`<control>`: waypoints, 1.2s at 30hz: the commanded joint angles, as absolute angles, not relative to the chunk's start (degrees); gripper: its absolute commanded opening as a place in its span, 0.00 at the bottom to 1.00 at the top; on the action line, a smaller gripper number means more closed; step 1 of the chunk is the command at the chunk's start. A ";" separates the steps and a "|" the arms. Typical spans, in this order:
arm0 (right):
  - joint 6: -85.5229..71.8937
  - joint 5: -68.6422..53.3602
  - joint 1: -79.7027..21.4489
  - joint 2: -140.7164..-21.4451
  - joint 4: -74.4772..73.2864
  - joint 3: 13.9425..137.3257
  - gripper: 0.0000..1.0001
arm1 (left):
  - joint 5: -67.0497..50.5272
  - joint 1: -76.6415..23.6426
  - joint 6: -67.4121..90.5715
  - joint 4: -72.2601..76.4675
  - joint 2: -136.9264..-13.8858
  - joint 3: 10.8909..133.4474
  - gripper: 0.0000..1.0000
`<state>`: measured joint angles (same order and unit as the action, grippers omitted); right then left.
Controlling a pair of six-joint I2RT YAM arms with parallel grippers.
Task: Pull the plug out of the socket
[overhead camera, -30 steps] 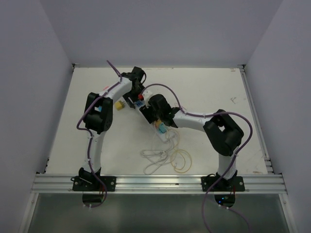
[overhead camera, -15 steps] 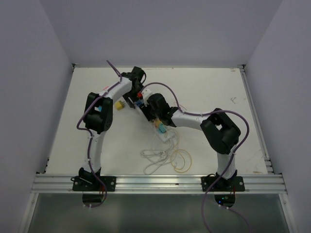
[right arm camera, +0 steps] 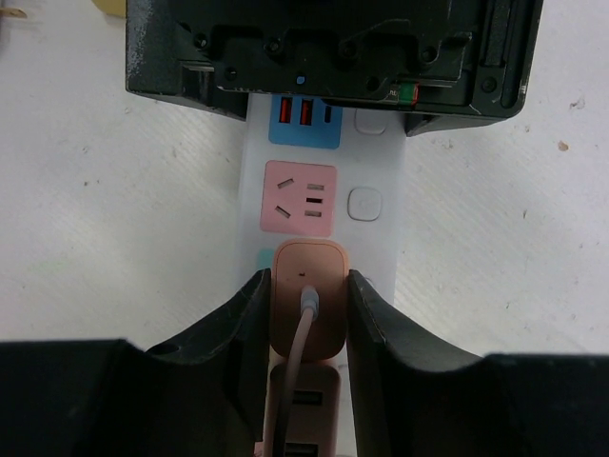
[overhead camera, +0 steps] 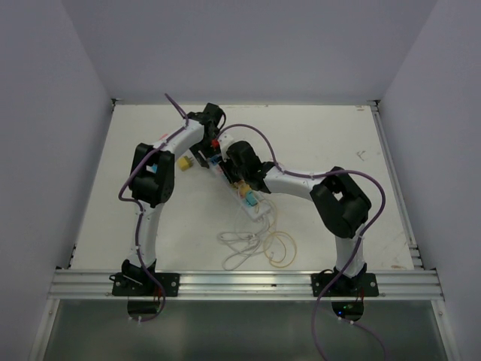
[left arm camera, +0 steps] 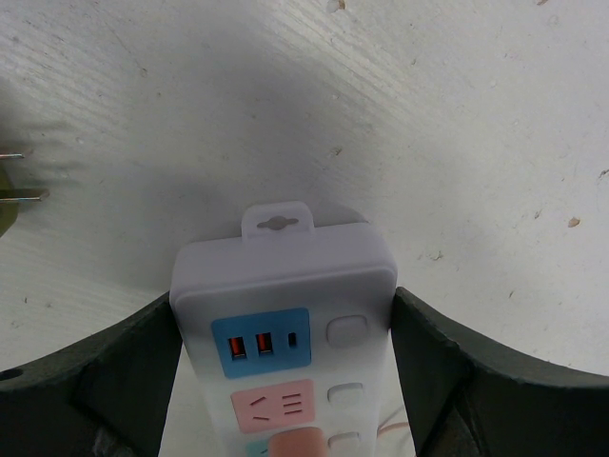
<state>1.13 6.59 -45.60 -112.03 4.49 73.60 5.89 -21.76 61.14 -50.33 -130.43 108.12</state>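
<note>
The socket (left arm camera: 285,276) is a long white strip with a blue USB face and a pink outlet face (right arm camera: 298,198), lying flat on the table. My left gripper (left arm camera: 284,324) clamps its far end, one dark finger (left arm camera: 124,371) against each long side. A peach-orange plug (right arm camera: 325,271) with a thin cord sits in the outlet after the pink one. My right gripper (right arm camera: 307,286) is shut on it, both jaws pressed flat on its sides. From above, the two grippers (overhead camera: 213,154) (overhead camera: 242,180) meet over the socket (overhead camera: 252,204) at mid-table.
A second brownish adaptor (right arm camera: 304,409) with USB slots sits just in front of the plug. A loose yellow plug (overhead camera: 182,163) lies left of the left gripper. White and peach cords (overhead camera: 255,244) loop toward the near edge. Walls enclose the table on three sides.
The right gripper's jaws have closed in until they press on the plug, and the right arm has shifted slightly toward the left gripper. The left arm holds still.
</note>
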 commanded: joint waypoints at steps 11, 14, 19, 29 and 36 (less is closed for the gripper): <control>-0.34 4.13 -45.53 -108.90 4.66 76.38 0.00 | 3.87 -21.80 63.81 -52.03 -134.03 107.05 0.00; -1.32 4.57 -45.53 -107.32 5.62 75.68 0.00 | 3.95 -21.80 64.16 -52.21 -134.03 106.17 0.00; -2.02 4.83 -45.53 -105.30 7.73 74.97 0.00 | 4.57 -21.88 64.16 -52.73 -134.21 105.56 0.00; -2.37 5.28 -45.53 -103.01 9.23 76.73 0.00 | 5.54 -22.32 63.98 -53.44 -135.00 104.77 0.00; -2.81 5.36 -45.62 -102.31 11.34 75.85 0.00 | 7.21 -23.03 63.90 -54.75 -135.53 105.29 0.00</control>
<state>-1.56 6.37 -45.32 -110.74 2.26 73.87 6.15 -22.33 62.19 -51.09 -130.52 107.77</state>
